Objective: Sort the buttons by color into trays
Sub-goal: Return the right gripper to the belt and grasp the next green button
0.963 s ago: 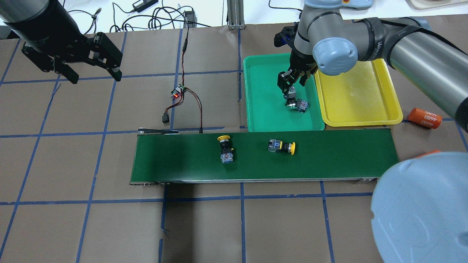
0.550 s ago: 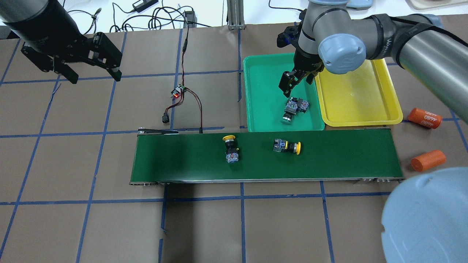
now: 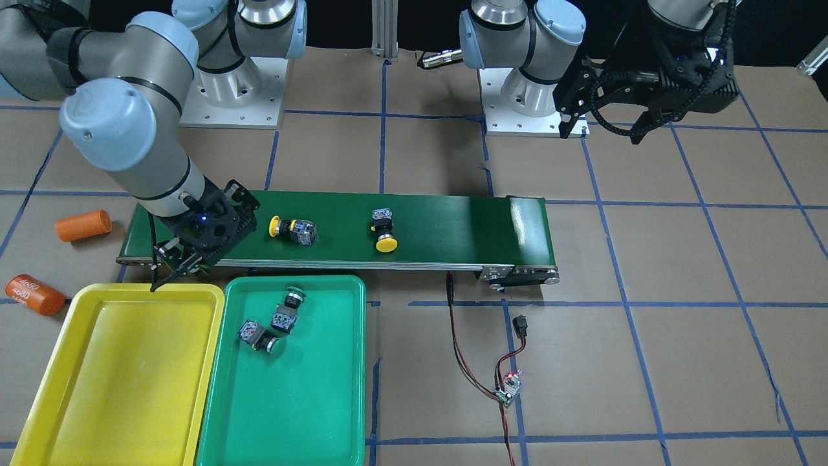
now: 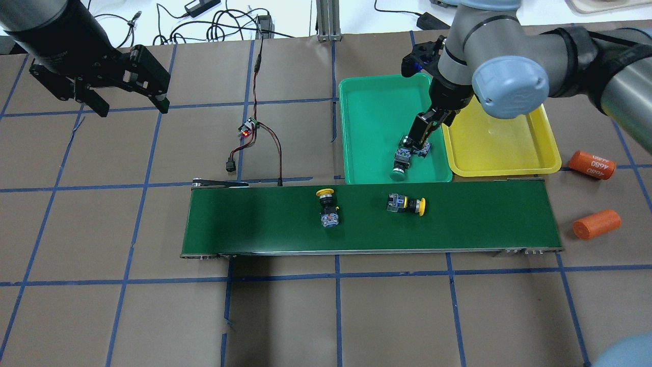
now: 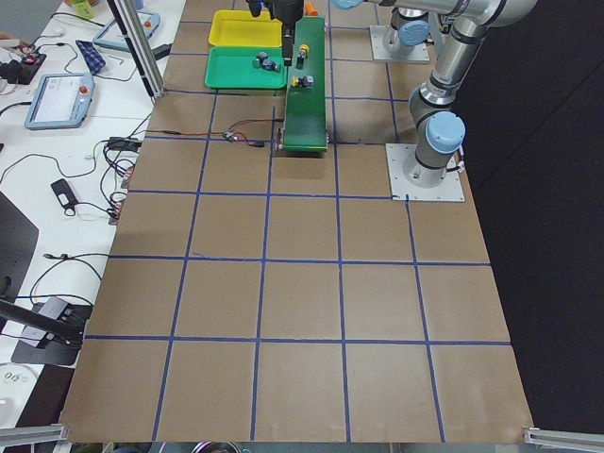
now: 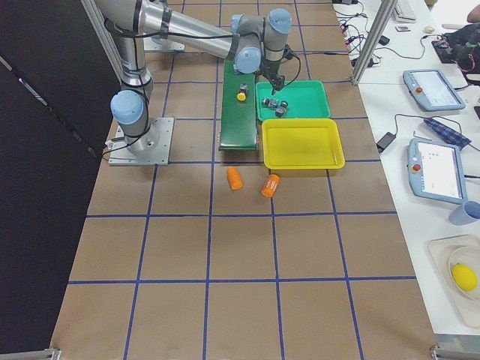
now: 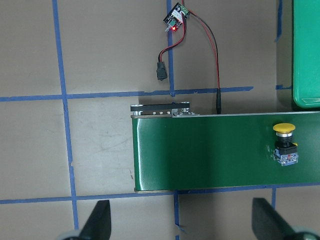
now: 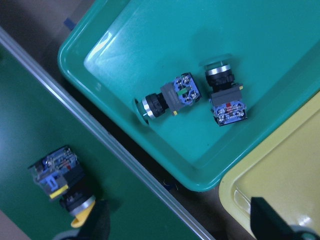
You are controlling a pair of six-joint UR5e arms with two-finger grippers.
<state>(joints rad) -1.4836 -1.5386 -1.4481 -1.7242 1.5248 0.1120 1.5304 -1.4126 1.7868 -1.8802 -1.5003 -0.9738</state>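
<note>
Two green buttons (image 4: 400,163) (image 4: 420,148) lie on their sides in the green tray (image 4: 367,127), close together near its belt-side right corner. The wrist view shows both green buttons (image 8: 167,100) (image 8: 225,95) too. The yellow tray (image 4: 494,142) beside it holds nothing. Two yellow buttons (image 4: 327,206) (image 4: 406,205) lie on the dark-green belt. My right gripper (image 4: 423,130) hangs open and empty above the seam between the two trays, near the belt. My left gripper (image 4: 130,107) hovers open and empty far to the left, above the table.
The conveyor belt (image 4: 254,219) runs across the table just in front of both trays. Two orange cylinders (image 4: 592,164) (image 4: 596,224) lie on the table right of the yellow tray and the belt. A small circuit board with red and black wires (image 4: 248,127) lies left of the green tray.
My right gripper let go of a green button in the green tray, then rose and moved right toward the yellow tray. Both yellow buttons drifted right on the belt. The left arm stayed still.
</note>
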